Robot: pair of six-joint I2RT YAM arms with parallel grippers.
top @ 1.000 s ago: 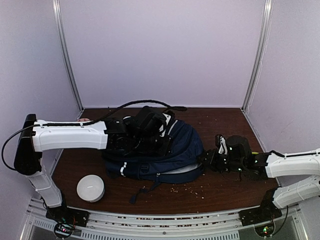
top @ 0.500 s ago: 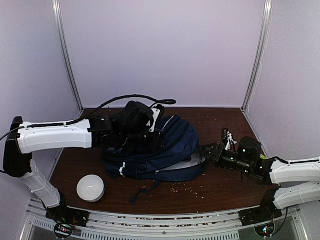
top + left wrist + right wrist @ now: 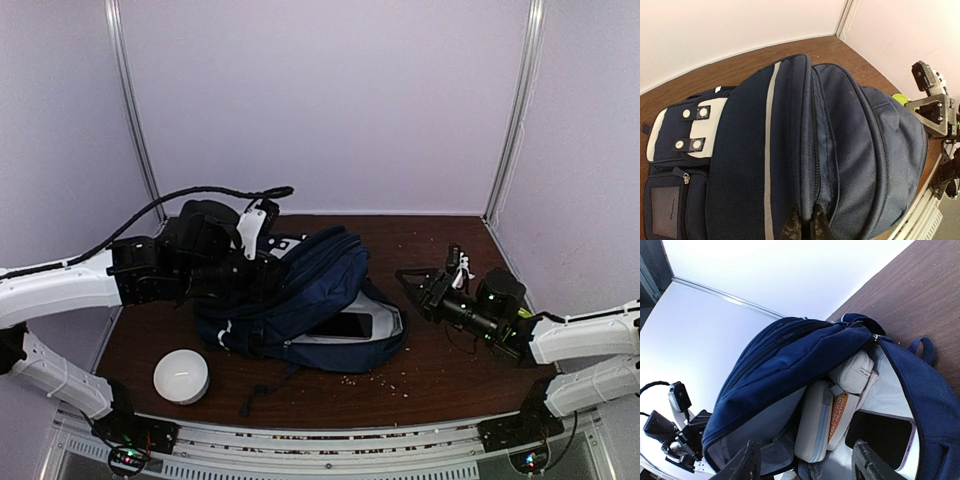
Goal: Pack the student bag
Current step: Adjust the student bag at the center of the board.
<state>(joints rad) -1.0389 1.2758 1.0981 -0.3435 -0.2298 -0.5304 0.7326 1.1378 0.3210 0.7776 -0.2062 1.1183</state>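
The student bag (image 3: pixel 322 272), dark navy with white trim, lies on its side in the middle of the table, its main mouth gaping toward the right. My left gripper (image 3: pixel 266 283) is shut on a fold of the bag's upper shell beside the zipper, with its tips (image 3: pixel 803 228) pinching the cloth and holding it raised. My right gripper (image 3: pixel 414 286) hangs open just right of the mouth, nothing between its fingers (image 3: pixel 746 466). Inside the bag (image 3: pixel 790 355) I see a white case (image 3: pixel 815 425), a white pouch (image 3: pixel 855 372), an orange-edged book (image 3: pixel 838 412) and a dark flat device (image 3: pixel 880 432).
A white round bowl stands at the front left of the wooden table (image 3: pixel 440 375). Crumbs are scattered in front of the bag. A black strap (image 3: pixel 262 393) trails toward the near edge. Lilac walls enclose the table on three sides.
The left arm has drawn back to the left, lifting the bag's upper shell so the mouth gapes. The right gripper has opened and pulled back to the right.
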